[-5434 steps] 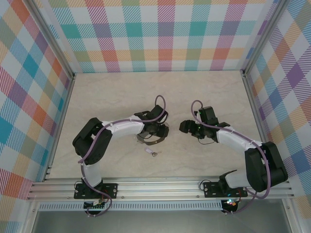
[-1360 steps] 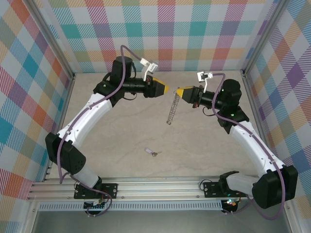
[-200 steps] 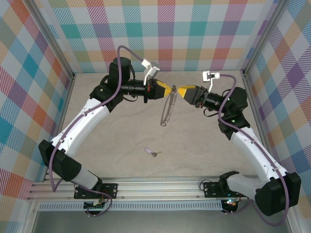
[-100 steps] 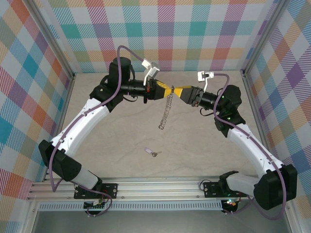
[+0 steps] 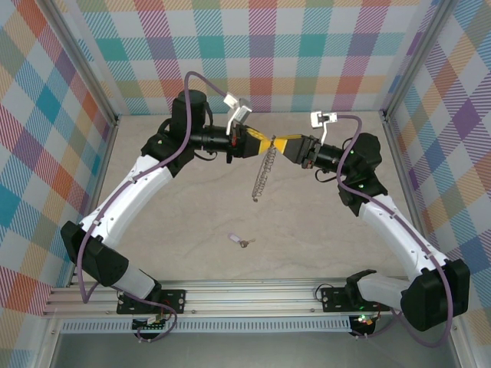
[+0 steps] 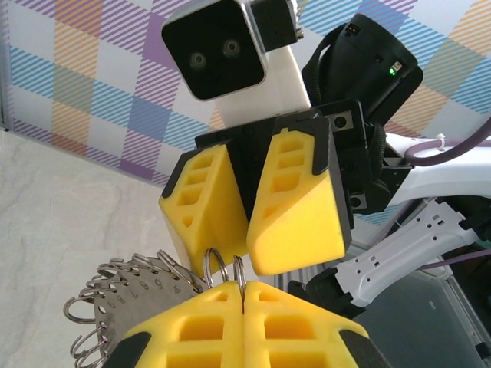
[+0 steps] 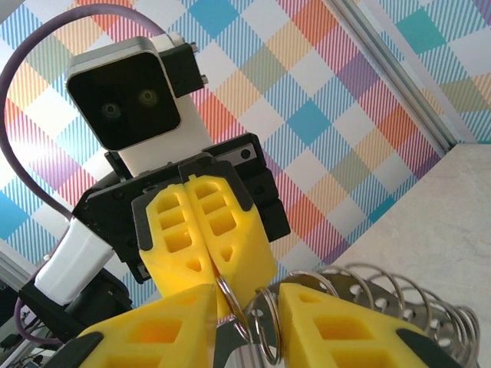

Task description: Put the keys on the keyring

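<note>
Keyring (image 5: 263, 172) held aloft over table's far middle, clamped tight in left gripper (image 5: 265, 142). Right gripper (image 5: 285, 145) brought tip-to-tip since a second ago, jaws parted astride ring coils. Keys (image 5: 239, 241) left lying near front edge. Second grip judged underway, threading not begun.

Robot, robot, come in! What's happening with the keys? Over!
Left gripper shut on keyring. Right gripper open around its loops. Keys lying on table, not threaded. Nothing blocking.

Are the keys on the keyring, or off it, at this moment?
Off. The keys lie alone on the table, apart from the keyring, which hangs raised from the shut left gripper.
</note>
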Action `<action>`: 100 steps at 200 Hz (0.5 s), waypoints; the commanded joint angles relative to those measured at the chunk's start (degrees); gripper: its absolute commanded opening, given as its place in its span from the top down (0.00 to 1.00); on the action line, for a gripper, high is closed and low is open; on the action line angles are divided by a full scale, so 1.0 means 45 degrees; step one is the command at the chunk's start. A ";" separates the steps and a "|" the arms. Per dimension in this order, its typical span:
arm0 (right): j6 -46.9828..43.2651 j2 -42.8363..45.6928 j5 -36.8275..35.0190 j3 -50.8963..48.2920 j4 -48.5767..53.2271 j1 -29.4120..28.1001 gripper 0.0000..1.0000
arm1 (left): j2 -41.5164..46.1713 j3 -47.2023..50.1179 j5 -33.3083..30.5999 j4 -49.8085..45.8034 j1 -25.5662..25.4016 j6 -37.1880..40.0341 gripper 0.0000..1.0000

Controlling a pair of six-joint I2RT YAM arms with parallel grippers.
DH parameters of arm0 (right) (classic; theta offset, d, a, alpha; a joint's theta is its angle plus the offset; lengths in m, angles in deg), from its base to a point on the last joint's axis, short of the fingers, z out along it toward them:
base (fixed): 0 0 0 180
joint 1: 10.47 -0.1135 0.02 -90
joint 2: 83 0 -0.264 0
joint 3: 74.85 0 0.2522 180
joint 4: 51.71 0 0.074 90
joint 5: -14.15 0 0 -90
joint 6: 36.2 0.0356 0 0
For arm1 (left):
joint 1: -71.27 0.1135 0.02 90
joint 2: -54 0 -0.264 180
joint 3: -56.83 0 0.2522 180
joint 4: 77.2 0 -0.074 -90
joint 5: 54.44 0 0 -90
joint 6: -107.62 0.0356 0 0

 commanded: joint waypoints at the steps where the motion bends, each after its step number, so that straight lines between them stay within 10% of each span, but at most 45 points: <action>1: -0.0583 0.0308 0.0145 0.0556 0.0101 -0.0095 0.65 | 0.0088 -0.0474 0.0350 0.0038 0.0136 0.0251 1.00; 35: -0.2062 0.1152 -0.1049 0.0672 0.2336 -0.0064 0.51 | 0.0110 -0.0474 0.0343 -0.0033 0.0137 0.0306 1.00; 100: -0.1887 0.1199 -0.0549 0.0995 0.2339 -0.0062 0.56 | 0.0011 -0.0581 0.0455 0.0016 0.0136 0.0292 1.00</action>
